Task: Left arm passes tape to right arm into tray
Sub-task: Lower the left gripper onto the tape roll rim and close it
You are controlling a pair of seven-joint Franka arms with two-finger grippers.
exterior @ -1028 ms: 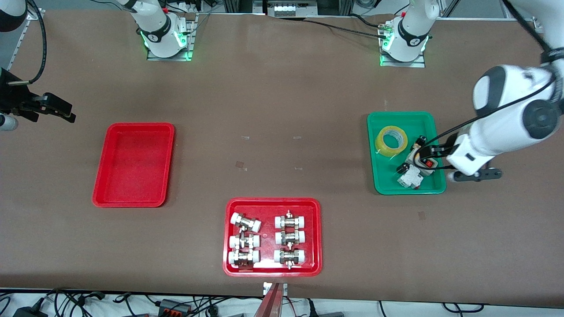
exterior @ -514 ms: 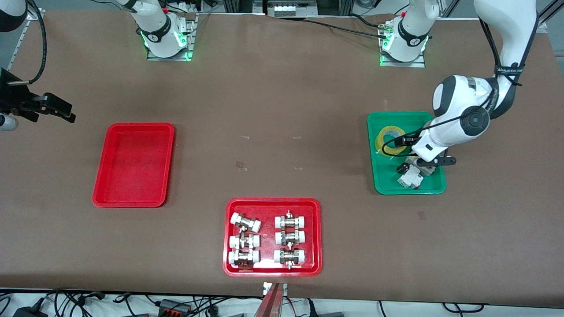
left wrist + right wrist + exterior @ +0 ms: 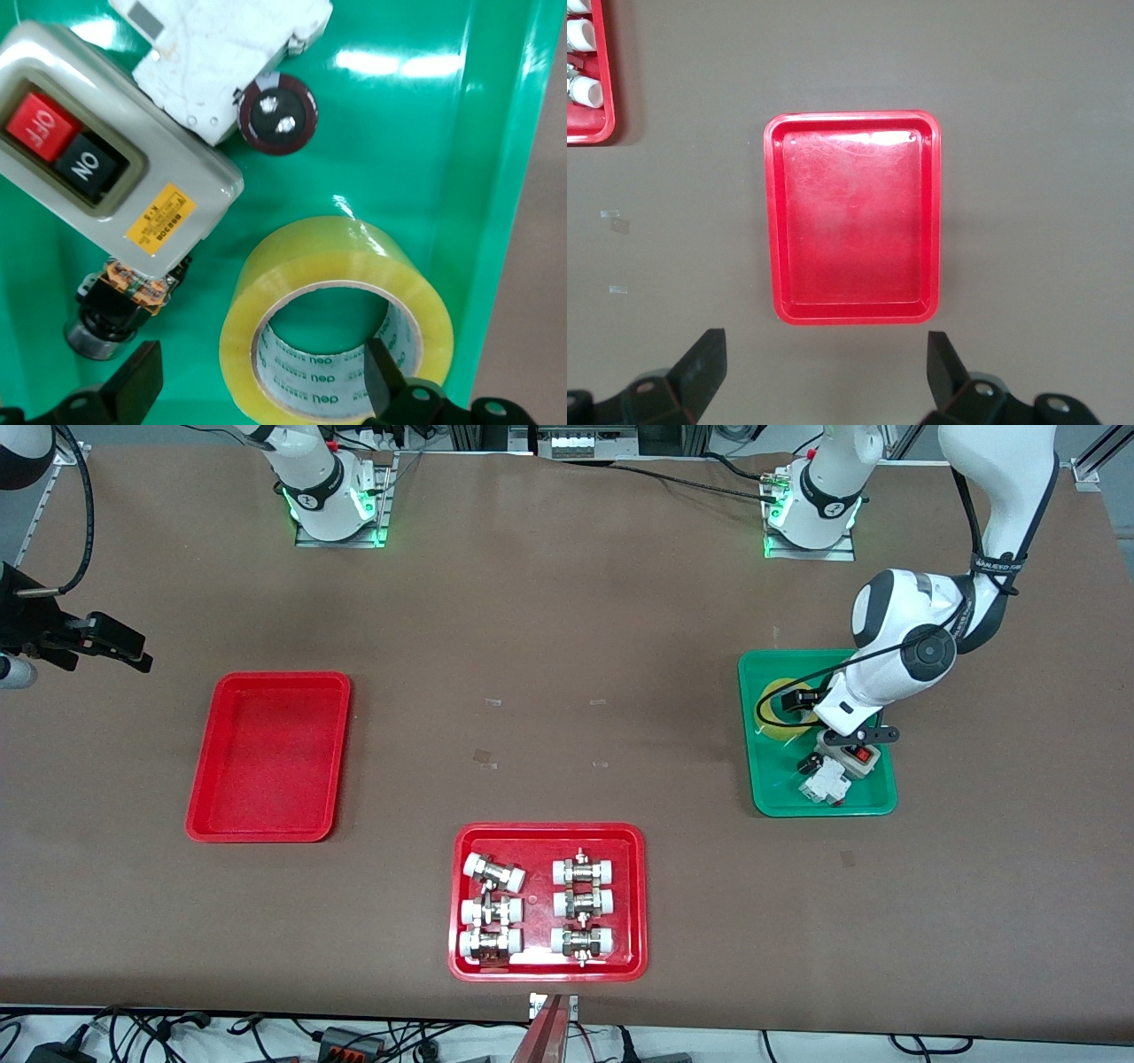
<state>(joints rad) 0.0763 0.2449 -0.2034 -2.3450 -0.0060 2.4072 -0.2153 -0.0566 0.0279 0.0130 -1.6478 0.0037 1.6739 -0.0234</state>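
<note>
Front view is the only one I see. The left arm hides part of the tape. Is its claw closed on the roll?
Observer: No. The left claw is open over the tape, which lies flat in the green tray. One finger is above the core hole, the other is outside the roll.
Operator: Is anything close beside the roll?
Observer: A grey switch box with OFF and ON buttons lies beside it, not touching.
Operator: And the right claw?
Observer: The right claw is open and waits above the table, with the red tray in its camera's sight.
</note>
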